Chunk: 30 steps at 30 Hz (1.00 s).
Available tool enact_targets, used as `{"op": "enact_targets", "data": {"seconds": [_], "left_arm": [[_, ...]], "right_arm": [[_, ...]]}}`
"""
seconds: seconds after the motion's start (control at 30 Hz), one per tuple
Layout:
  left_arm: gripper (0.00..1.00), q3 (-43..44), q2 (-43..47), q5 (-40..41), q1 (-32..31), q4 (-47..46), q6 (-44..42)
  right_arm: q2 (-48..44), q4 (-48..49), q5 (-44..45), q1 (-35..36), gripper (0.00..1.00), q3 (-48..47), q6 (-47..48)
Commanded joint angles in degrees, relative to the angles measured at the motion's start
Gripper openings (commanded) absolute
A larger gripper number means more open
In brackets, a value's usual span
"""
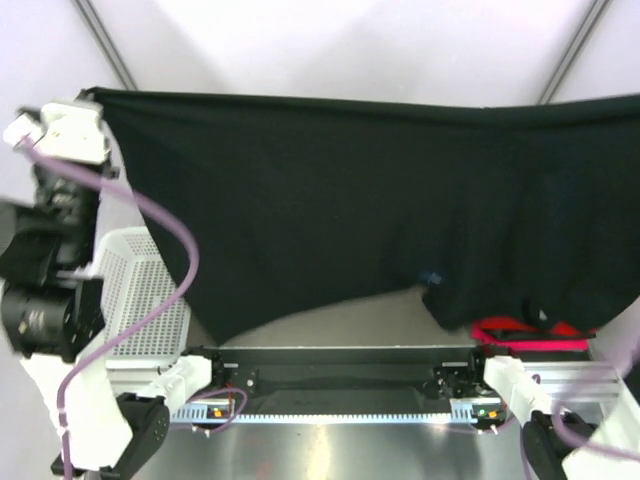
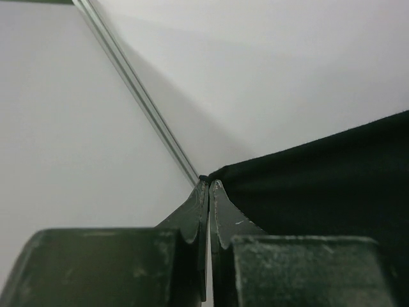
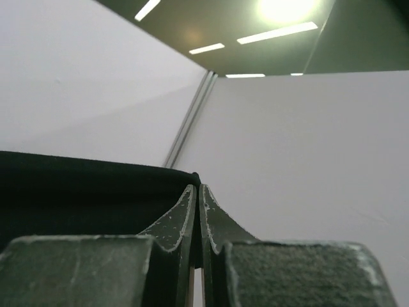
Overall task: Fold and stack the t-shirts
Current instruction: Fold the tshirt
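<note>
Two corners of the black t-shirt are pinched by left fingers and right fingers, cloth stretched wide.

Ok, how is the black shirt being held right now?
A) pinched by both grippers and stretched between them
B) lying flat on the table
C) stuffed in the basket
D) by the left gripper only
A: each wrist view shows its gripper, the left gripper and the right gripper, shut on an edge of the black shirt, which hangs spread wide in the top view.
</note>
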<state>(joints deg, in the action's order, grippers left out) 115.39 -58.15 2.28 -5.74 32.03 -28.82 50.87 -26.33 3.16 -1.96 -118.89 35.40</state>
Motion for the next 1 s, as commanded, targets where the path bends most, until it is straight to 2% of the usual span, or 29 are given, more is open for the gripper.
{"op": "enact_targets", "data": {"seconds": [0.0, 0.1, 0.47, 0.57, 0.77, 0.97], "left_arm": [[0.0, -4.89, -5.3, 7.2, 0.29, -4.78, -4.93], [0.0, -9.81, -6.97, 8.17, 0.38, -7.67, -6.95], [0.0, -31.0, -13.82, 11.25, 0.46, -18.93, -10.29], [0.0, -32.59, -18.04, 11.43, 0.46, -21.47, -11.25], [0.0, -34.09, -27.27, 11.51, 0.64, -30.35, -14.94], [0.0, -29.98, -40.44, 13.27, 0.82, -38.7, -16.45]], "right_arm": [[5.9, 4.34, 5.45, -0.77, 0.0, 6.64, 4.77], [7.48, 8.74, 5.46, -0.77, 0.0, 14.89, 6.17], [17.5, 15.16, 2.64, -0.68, 0.0, 34.16, 4.59], [22.67, 15.69, 3.69, -0.15, 0.0, 34.52, 4.51], [33.91, 17.7, 7.73, 1.34, 0.0, 29.16, 4.24], [47.19, 22.45, 11.43, 3.98, 0.0, 23.1, 5.12]]}}
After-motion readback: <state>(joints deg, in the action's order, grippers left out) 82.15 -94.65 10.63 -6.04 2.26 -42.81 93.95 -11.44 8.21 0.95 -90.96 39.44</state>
